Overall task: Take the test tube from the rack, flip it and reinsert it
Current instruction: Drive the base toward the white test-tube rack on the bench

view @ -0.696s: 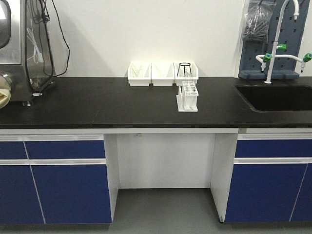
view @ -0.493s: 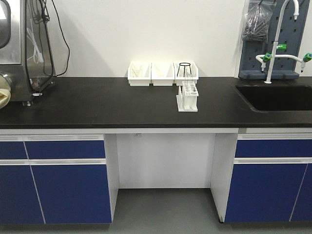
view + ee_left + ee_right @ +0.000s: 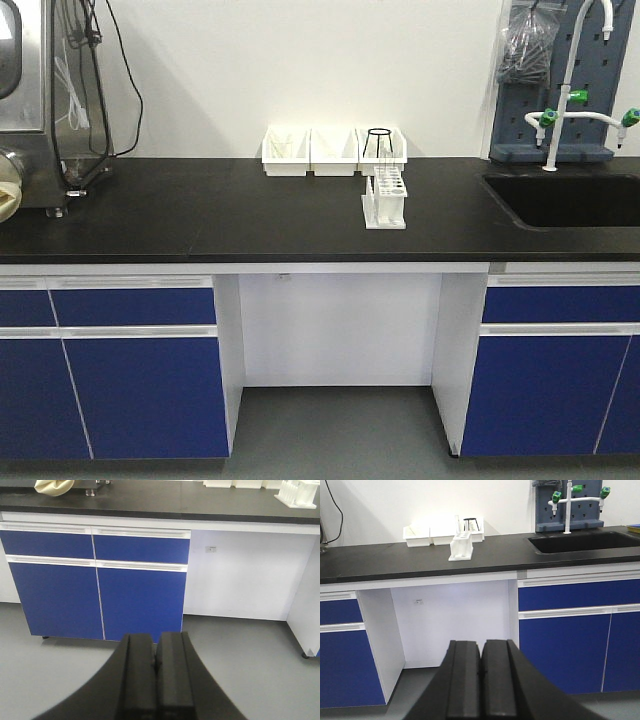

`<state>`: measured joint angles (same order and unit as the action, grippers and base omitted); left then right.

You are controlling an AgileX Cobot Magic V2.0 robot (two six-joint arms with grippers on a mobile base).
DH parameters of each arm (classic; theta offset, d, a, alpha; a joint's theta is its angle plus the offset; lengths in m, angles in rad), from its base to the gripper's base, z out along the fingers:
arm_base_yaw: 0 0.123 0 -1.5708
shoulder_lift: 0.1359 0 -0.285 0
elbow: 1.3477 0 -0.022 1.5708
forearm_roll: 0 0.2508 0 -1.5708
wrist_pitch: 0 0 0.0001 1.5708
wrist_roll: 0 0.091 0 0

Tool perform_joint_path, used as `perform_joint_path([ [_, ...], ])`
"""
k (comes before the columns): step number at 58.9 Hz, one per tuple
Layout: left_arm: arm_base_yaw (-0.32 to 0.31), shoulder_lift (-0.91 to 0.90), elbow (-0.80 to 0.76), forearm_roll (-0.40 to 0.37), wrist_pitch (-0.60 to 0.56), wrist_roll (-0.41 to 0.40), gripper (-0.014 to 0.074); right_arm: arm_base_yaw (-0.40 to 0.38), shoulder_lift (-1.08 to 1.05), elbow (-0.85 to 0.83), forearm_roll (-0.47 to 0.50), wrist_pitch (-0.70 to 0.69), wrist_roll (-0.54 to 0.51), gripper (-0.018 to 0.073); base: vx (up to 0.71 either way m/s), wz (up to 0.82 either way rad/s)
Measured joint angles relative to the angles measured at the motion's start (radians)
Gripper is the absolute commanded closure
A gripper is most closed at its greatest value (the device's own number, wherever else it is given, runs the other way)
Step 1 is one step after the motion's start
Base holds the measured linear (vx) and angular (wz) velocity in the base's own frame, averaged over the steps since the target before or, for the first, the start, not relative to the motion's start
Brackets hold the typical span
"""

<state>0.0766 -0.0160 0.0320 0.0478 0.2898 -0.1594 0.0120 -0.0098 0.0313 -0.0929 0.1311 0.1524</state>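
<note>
Stands at the approach step, left gripper (image 3: 155, 645) and right gripper (image 3: 481, 647) closed and empty, well short of the rack (image 3: 385, 200) in front of the storage bins; next needs reaching its tube, probably there.

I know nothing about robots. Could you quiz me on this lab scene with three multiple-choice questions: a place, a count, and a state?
1. Where does the rack stand?
A) on a shelf
B) on the black counter, in front of the storage bins
C) on a cart

2. How many white storage bins line the wall?
A) two
B) five
C) three

3. How are the left gripper and right gripper?
A) shut, empty
B) wide open
C) each gripping a bottle

Answers: B, it stands on the counter; C, three sit side by side; A, the wrist views show both closed on nothing.
</note>
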Motion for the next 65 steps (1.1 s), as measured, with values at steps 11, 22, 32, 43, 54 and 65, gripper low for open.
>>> perform_joint_path([
  [11,0.000,0.000,0.000,0.000,0.000,0.000,0.0603,0.000,0.000,0.000,0.000,0.000,0.000,0.0568,0.01,-0.01],
  [22,0.000,0.000,0.000,0.000,0.000,0.000,0.0603,0.000,0.000,0.000,0.000,0.000,0.000,0.0568,0.05,-0.01],
  [32,0.000,0.000,0.000,0.000,0.000,0.000,0.0603,0.000,0.000,0.000,0.000,0.000,0.000,0.0568,0.11,-0.01],
  [43,0.000,0.000,0.000,0.000,0.000,0.000,0.0603,0.000,0.000,0.000,0.000,0.000,0.000,0.0568,0.19,0.04],
  [54,0.000,0.000,0.000,0.000,0.000,0.000,0.0603,0.000,0.000,0.000,0.000,0.000,0.000,0.0568,0.24,0.13],
  [65,0.000,0.000,0.000,0.000,0.000,0.000,0.0603,0.000,0.000,0.000,0.000,0.000,0.000,0.0568,0.27,0.11],
])
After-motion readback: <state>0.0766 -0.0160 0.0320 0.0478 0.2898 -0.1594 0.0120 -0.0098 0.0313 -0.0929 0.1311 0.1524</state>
